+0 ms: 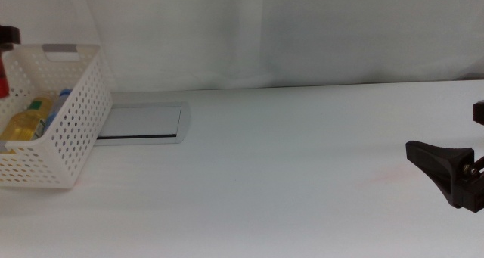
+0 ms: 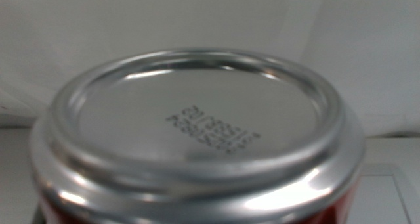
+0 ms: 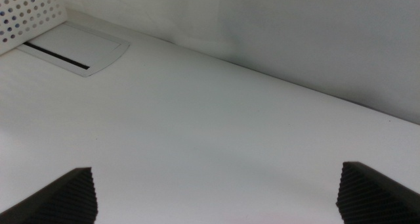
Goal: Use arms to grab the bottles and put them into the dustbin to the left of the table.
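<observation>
- The white basket (image 1: pixel 53 118) sits at the far left of the table (image 1: pixel 287 167), and it serves as the landmark here.
- Inside the basket lie the yellow bottle (image 1: pixel 26 122) and, just beside it toward the basket's right wall, the blue-capped water bottle (image 1: pixel 57 107).
- The red can (image 2: pixel 197 138) fills the left wrist view, its silver end with printed code facing the camera; in the middle view only a sliver of red shows at the picture's edge, above the basket's left side.
- The left gripper (image 1: pixel 7 35) is barely visible there as a dark piece above the basket's left rim. Its fingers are hidden behind the can, so I cannot tell how they stand, though the can appears to be carried by it.
- The right gripper (image 1: pixel 446 171) waits far to the right of the basket, high over the bare table, its fingers spread wide with nothing between them.
- The grey panel (image 1: pixel 144 122) lies flush in the table just right of the basket.
- By my judgement this is the last item, close to being dropped.
- Risks: if the can is let go while off-centre over the left rim, it could strike the wall and fall outside the basket, off the table's left side.
- A drop from height could land on the two bottles and bounce, or jolt the light basket.
- A loose hold on the smooth can might let it slip early.
</observation>
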`<action>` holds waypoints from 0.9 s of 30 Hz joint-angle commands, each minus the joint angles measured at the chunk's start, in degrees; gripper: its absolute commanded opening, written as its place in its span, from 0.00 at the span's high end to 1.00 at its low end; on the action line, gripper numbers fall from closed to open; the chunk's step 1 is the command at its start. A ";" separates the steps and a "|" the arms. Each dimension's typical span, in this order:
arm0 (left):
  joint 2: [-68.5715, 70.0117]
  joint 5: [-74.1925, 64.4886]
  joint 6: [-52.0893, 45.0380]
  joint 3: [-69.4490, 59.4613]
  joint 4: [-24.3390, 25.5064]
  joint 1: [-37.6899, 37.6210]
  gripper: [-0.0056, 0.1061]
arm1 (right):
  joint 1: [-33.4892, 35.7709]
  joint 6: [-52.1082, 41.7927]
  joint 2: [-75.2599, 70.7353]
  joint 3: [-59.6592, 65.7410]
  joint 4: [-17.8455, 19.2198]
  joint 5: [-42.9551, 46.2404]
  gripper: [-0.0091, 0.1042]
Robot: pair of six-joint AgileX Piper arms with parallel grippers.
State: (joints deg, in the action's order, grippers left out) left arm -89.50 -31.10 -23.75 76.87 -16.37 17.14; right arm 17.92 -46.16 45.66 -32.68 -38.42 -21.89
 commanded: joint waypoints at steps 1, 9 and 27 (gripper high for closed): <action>-3.64 0.68 0.16 2.59 -0.55 0.08 0.98 | -0.26 -0.26 -0.19 0.40 -0.23 -0.30 0.05; -14.12 1.01 0.41 5.25 -0.88 0.08 0.98 | -0.26 -0.26 -0.19 0.40 -0.01 -0.54 0.05; -20.14 3.20 0.79 5.25 -1.02 -1.16 0.68 | -0.26 -0.26 -0.19 0.40 0.12 -0.43 0.05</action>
State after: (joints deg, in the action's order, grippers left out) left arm -109.79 -30.02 -23.44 81.22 -16.43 16.56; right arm 17.92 -46.16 45.66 -32.68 -38.42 -22.12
